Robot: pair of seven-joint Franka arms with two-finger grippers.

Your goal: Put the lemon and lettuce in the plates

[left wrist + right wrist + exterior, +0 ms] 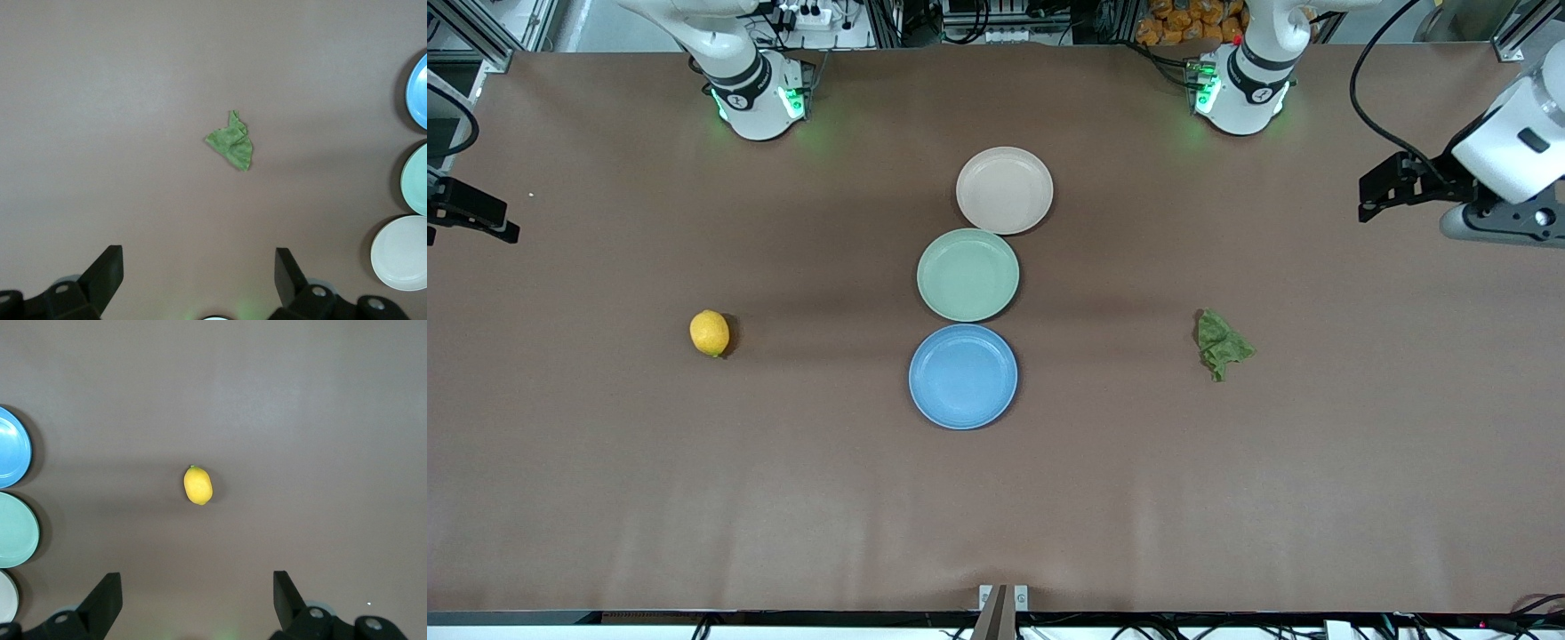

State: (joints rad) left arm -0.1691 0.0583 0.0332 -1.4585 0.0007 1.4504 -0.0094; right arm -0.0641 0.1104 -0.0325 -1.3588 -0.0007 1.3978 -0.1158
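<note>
The yellow lemon [710, 333] lies on the brown table toward the right arm's end; it also shows in the right wrist view [198, 485]. The green lettuce [1221, 342] lies toward the left arm's end, also in the left wrist view [232, 141]. The blue plate [963, 376] and the beige plate [1005, 190] lie empty mid-table, the blue one nearest the front camera. My left gripper [199, 257] is open and empty, high over the table at its own end [1383, 191]. My right gripper [197, 581] is open and empty, high at its end [467, 213].
A pale green plate [967, 274] lies empty between the blue and beige plates, touching both. The robot bases [756, 89] stand along the table's edge farthest from the front camera. Bare brown tabletop [996, 507] surrounds the objects.
</note>
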